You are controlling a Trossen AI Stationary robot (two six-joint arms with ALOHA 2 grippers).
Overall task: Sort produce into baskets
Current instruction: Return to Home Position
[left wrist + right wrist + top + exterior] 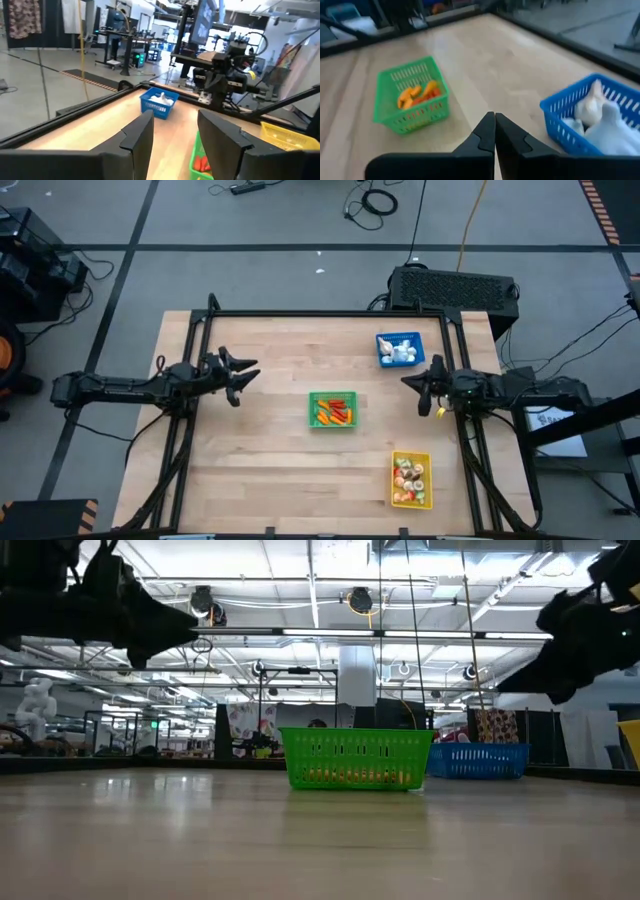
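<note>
Wooden worktop (pixel 260 460) shows no loose produce: white pieces (pixel 400 354) lie in the blue basket (pixel 399 336), orange and red ones (pixel 334 413) in the green basket (pixel 332 394), mixed ones (pixel 408 478) in the yellow basket (pixel 411 454). Sorting looks finished. Above its left side the left claw (pixel 175 117) hangs spread; the right claw (pixel 494 122), pressed together and holding nothing, hangs between the blue and yellow baskets.
</note>
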